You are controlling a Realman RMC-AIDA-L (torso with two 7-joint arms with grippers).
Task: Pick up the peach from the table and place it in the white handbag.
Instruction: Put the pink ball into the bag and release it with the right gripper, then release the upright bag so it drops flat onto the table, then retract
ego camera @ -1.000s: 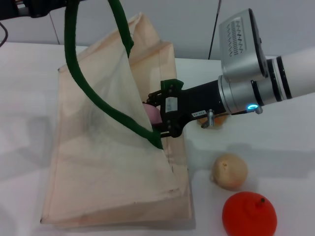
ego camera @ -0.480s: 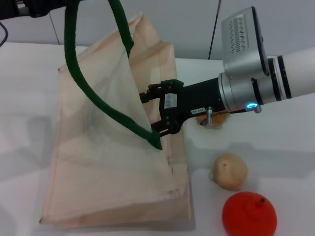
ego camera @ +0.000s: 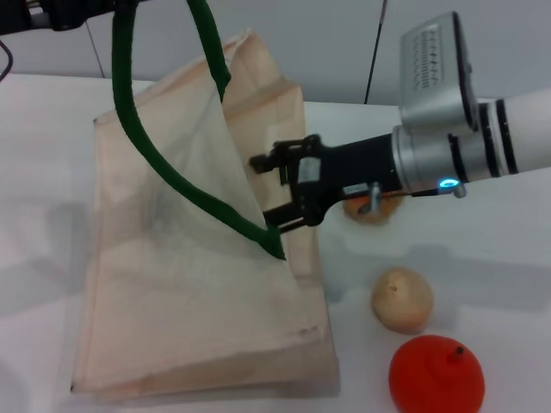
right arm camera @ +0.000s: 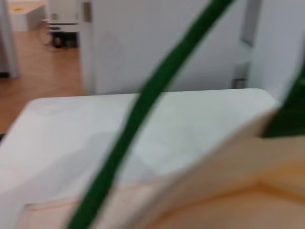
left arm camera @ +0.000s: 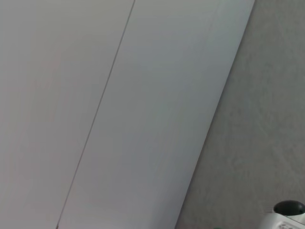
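Note:
The white handbag (ego camera: 172, 258) lies on the table with its mouth held up. One dark green handle (ego camera: 129, 112) rises to my left gripper (ego camera: 65, 13) at the top left edge of the head view, which is shut on it. My right gripper (ego camera: 265, 191) is open and empty at the bag's mouth, its fingers (ego camera: 260, 161) spread beside the lower handle end. The peach is hidden; no pink fruit shows anywhere. The right wrist view shows the green handle (right arm camera: 143, 109) and the bag's cloth (right arm camera: 228, 191) up close.
A tan-beige round fruit (ego camera: 401, 298) and a larger red-orange fruit (ego camera: 435, 374) sit on the white table (ego camera: 482, 258) to the right of the bag. An orange item (ego camera: 372, 210) is partly hidden behind the right arm. The left wrist view shows a pale panel, a grey surface and part of a device in the corner.
One second ago the peach sat between the right gripper's fingers at the bag's mouth. The fingers opened, the peach dropped out of sight, and the gripper drew back slightly to the right.

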